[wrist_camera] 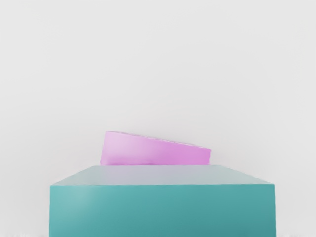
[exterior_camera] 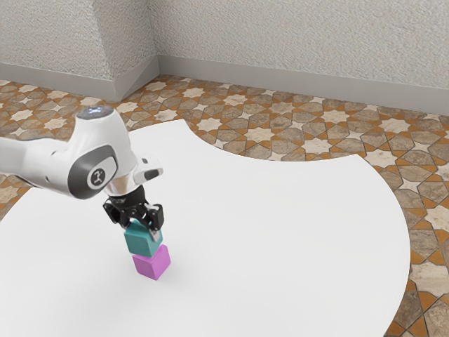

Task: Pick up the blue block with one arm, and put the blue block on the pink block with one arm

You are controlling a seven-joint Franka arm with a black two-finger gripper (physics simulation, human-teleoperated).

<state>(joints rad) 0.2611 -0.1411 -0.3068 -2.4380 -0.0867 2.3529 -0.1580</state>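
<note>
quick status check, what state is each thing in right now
blue-green cube block: gripped, upright, on or just above the pink cube block; contact unclear
pink cube block: flat on the white round table, partly covered from above
black two-finger hand: shut on the blue-green cube block

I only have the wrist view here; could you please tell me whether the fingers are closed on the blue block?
Observer: Yes; in the exterior view the fingers press the blue block from two sides.
Operator: Thank you. Is it touching the pink block?
Observer: It appears to rest on the pink block; I see no gap.
Operator: Is it centred there?
Observer: Not quite; it sits slightly toward the exterior view's left.
</note>
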